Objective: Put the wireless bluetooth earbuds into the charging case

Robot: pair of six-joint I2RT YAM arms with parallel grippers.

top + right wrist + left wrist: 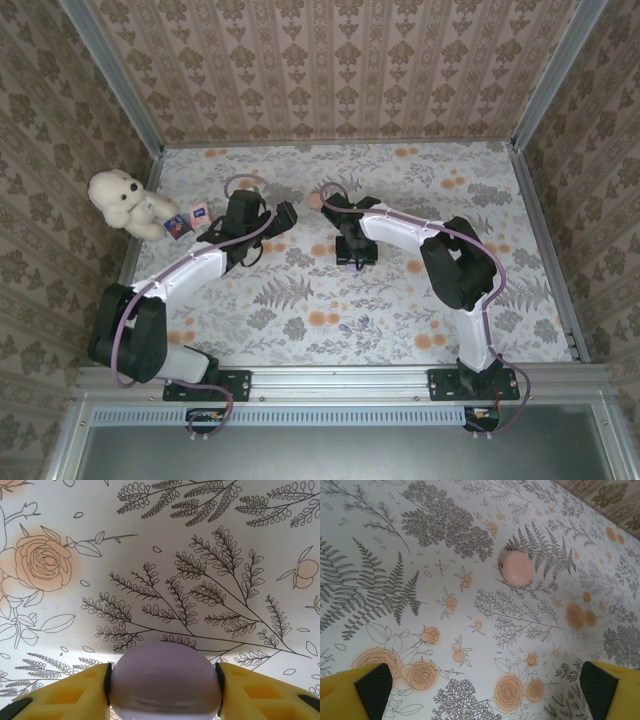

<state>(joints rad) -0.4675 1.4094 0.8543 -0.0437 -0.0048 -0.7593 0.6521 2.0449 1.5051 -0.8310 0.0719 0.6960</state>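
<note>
Right wrist view: the right gripper [163, 685] is pinching a lilac rounded case [165, 677], its yellow fingers [65, 697] pressing against both sides.
Lilac case position: it is sitting between the pads at the bottom of the frame, over a fern print on the floral tablecloth [200, 555]; whether it is touching the cloth I cannot tell.
Left wrist view: the left gripper [487, 687] is hanging above the cloth with its fingers [350, 695] spread wide and nothing between them.
Pink round case [516, 567]: it is lying closed on the tablecloth, well ahead of the left fingertips and right of centre, beside a fern leaf.
Top external view: both arms are reaching toward the middle of the table, the right gripper [355, 252] pointing down at the cloth.
Table's left edge: a white teddy bear [122, 200] is sitting there, with two small cards [188, 218] lying just beside it.
</note>
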